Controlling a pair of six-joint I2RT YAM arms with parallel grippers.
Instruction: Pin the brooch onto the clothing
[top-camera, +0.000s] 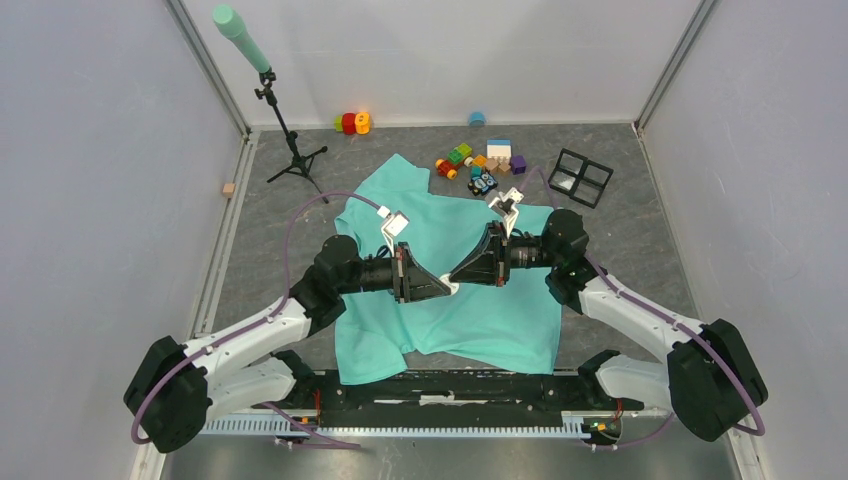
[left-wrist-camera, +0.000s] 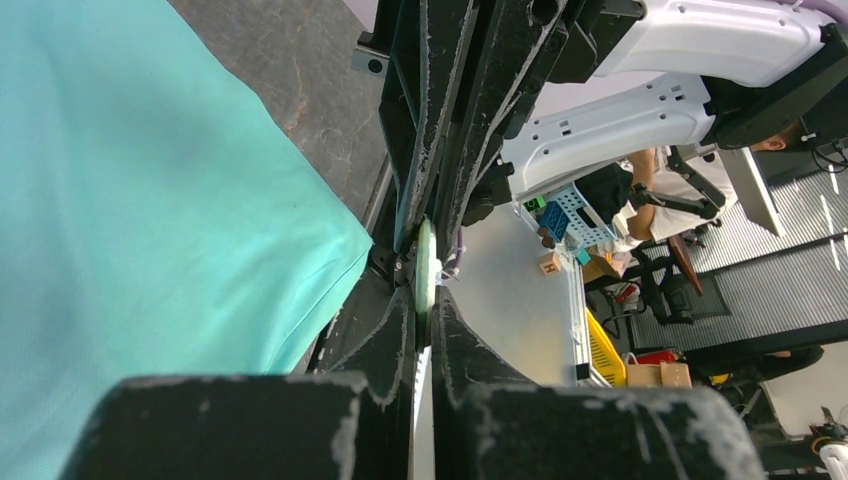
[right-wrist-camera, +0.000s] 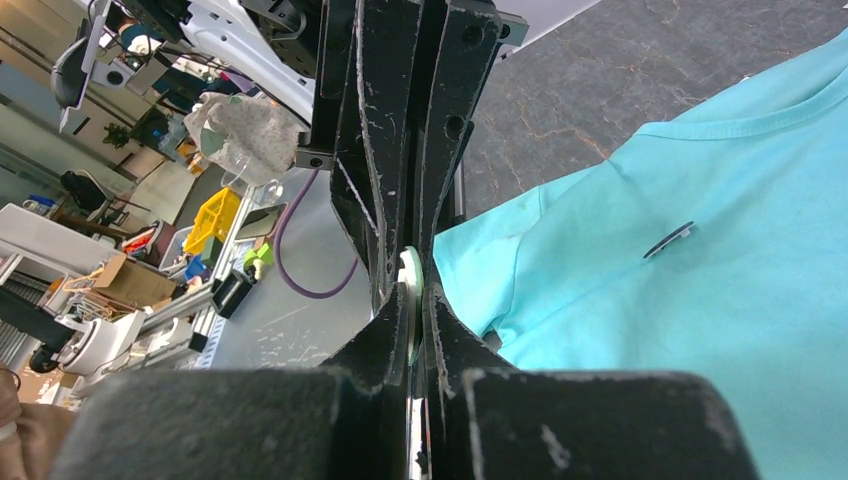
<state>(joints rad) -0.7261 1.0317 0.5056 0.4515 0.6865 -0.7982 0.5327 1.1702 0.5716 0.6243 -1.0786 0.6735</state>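
Observation:
The mint-green T-shirt (top-camera: 450, 270) lies spread flat in the middle of the table; it also shows in the left wrist view (left-wrist-camera: 150, 200) and the right wrist view (right-wrist-camera: 700, 300). The brooch (left-wrist-camera: 425, 262), a thin pale-green disc seen edge-on, is held above the shirt; it also shows in the right wrist view (right-wrist-camera: 409, 280). My left gripper (top-camera: 444, 289) and right gripper (top-camera: 459, 277) meet tip to tip. Both are shut on the disc, in the left wrist view (left-wrist-camera: 428, 300) and the right wrist view (right-wrist-camera: 412, 300). A small dark flat piece (right-wrist-camera: 668, 240) lies on the shirt.
Several toy blocks and small cars (top-camera: 480, 165) lie beyond the shirt's far edge. A black grid tray (top-camera: 580, 177) sits at the back right. A tripod (top-camera: 290, 150) with a green-capped pole stands at the back left. Grey walls close in three sides.

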